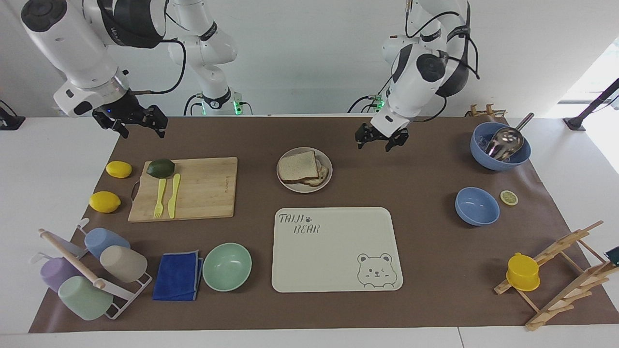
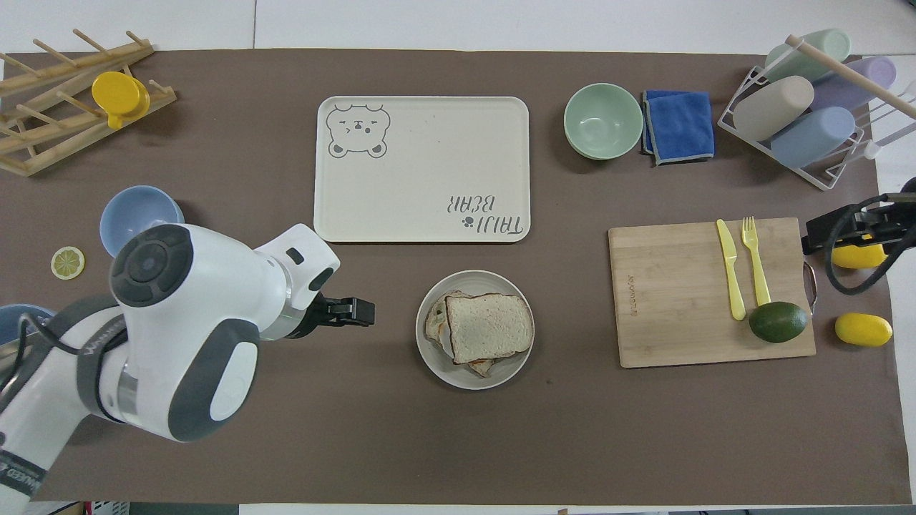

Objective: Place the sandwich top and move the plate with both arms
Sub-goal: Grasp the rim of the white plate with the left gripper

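**Sandwich top sits on the plate, both grippers up in the air with nothing in them**

While both arms hang above the table, the sandwich top [image 1: 298, 166] is lying on the stack in the plate [image 1: 327, 182], which sits mid-table, nearer the robots than the cream bear tray [image 1: 333, 270].

The left gripper [image 1: 381, 139] is up over bare brown mat just beside the plate, toward the left arm's end, fingers spread and holding nothing. The right gripper [image 1: 129, 121] hovers over the mat at the right arm's end, also spread and empty, well apart from the plate.

Stuff around: a wooden cutting board [image 1: 208, 191] toward the right arm's end carries an avocado [image 1: 160, 167], a yellow fork [image 1: 159, 198] and a yellow knife [image 1: 172, 195], with two lemons [image 1: 104, 201] beside it. Toward the left arm's end there's a blue bowl [image 1: 477, 206], a lemon slice [image 1: 508, 197] and a bigger blue bowl with a metal scoop [image 1: 505, 141]. A mint-green bowl [image 1: 227, 266] and a blue cloth [image 1: 178, 275] sit beside the tray. Nothing touches the plate; mat around it is bare.
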You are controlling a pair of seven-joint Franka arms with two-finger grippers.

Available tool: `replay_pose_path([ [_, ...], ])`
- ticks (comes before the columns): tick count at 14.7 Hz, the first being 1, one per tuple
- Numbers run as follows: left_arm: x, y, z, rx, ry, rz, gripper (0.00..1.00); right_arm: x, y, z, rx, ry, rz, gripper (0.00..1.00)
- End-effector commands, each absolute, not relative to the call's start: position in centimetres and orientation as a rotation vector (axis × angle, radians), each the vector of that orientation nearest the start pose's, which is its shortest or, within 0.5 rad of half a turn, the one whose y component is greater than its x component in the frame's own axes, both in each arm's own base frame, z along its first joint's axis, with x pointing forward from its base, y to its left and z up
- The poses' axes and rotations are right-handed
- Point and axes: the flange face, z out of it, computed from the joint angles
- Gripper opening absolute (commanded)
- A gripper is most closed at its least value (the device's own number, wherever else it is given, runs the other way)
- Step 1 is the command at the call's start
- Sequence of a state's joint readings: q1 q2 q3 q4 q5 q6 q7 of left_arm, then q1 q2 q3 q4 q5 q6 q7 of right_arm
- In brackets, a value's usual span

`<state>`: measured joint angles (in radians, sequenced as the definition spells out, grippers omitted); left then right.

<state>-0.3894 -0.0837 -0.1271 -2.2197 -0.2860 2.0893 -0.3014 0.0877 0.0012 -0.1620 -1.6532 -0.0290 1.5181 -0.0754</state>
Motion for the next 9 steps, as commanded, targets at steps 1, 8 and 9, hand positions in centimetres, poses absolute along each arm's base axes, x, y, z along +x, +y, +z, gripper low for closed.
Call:
replay_pose_path([
  [1,42.8,-27.6,37.2,-3.369,-0.003,0.239,1.00,54.9,-4.9,58.3,-3.169,-0.092,0.239,1.00],
  [8,40.8,-30.0,32.6,-3.477,-0.209,0.236,0.90,54.3,-7.8,57.7,-3.150,-0.095,0.240,1.00],
  [9,40.6,-30.9,31.7,-3.482,-0.222,0.213,0.89,54.1,-7.6,57.8,-3.134,-0.087,0.240,1.00],
])
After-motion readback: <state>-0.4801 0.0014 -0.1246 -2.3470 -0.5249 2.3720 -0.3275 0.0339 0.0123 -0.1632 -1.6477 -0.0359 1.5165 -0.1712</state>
